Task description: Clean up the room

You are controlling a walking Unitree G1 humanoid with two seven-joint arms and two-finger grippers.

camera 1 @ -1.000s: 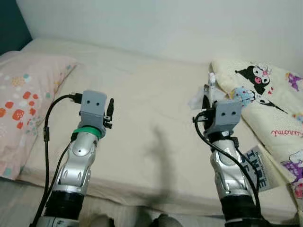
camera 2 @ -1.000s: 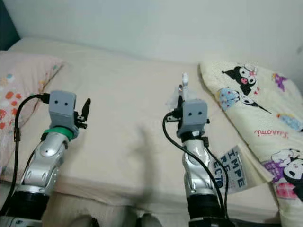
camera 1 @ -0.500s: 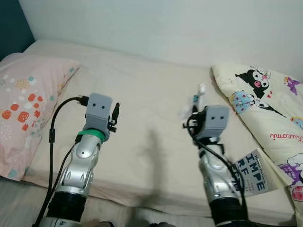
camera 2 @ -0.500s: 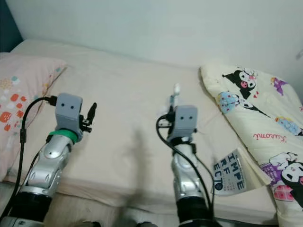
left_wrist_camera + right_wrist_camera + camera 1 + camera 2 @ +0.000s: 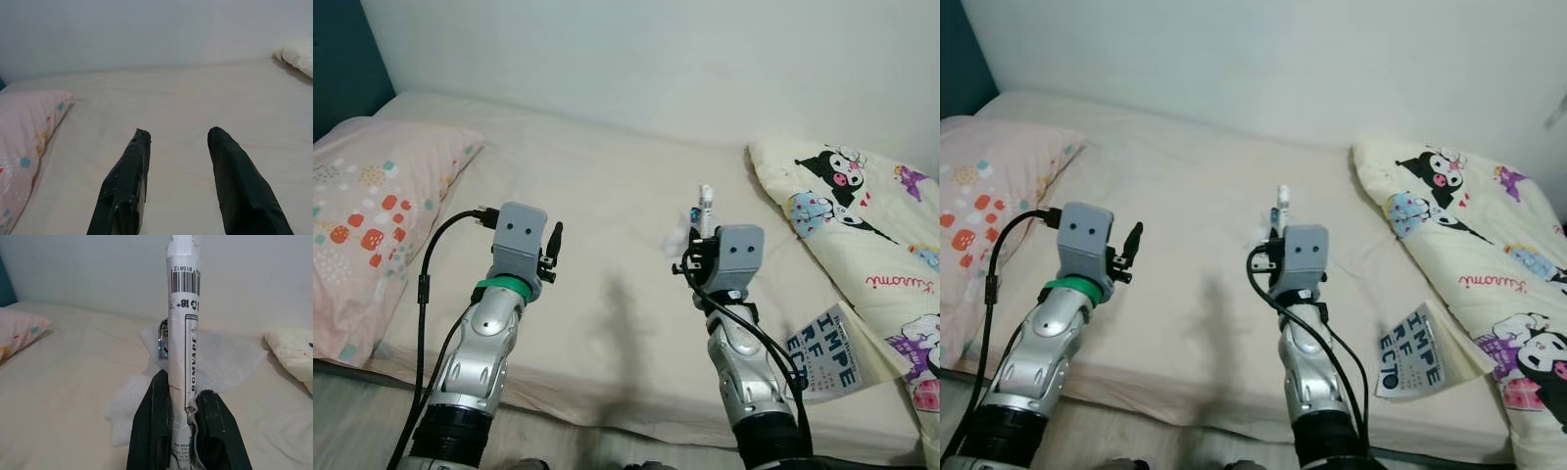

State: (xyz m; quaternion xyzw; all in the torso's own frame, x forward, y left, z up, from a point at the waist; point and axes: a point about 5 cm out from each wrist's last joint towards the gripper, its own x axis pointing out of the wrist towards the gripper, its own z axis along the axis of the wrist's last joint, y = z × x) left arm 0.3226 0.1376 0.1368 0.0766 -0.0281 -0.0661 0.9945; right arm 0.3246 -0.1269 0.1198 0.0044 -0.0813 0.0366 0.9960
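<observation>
Item one, operator: your right gripper (image 5: 183, 404) has its two black fingers (image 5: 152, 421) pressed against a narrow white printed package (image 5: 183, 333), which stands upright between them and rises well past the fingertips; the print shows a barcode, an "18+" mark and lettering running along its length. From your head cameras the same package (image 5: 705, 204) sticks up just beyond the grey wrist housing of the right arm (image 5: 736, 333), held above the mattress. Directly behind the package, beyond the fingertips, hangs a crumpled white tissue or wipe (image 5: 220, 357), held in the same gripper above the cream bedsheet (image 5: 1205, 206). Off to the right of that gripper, well apart, sits a cream comforter printed with cartoon characters (image 5: 862, 235), and nearer your right forearm, at the bed's edge, a booklet with large block letters (image 5: 822, 357) lies partly open, its edge against the comforter. Item two: your left gripper (image 5: 176, 142) hangs above bare sheet with its fingers (image 5: 128, 181) spread apart and nothing between them. To the left of that gripper, well apart, rests a pink pillow with a floral print (image 5: 367, 211). A black cable (image 5: 423, 294) loops off the left arm (image 5: 484, 352). A pale wall (image 5: 1283, 59) stands beyond both grippers at the far side of the bed.
</observation>
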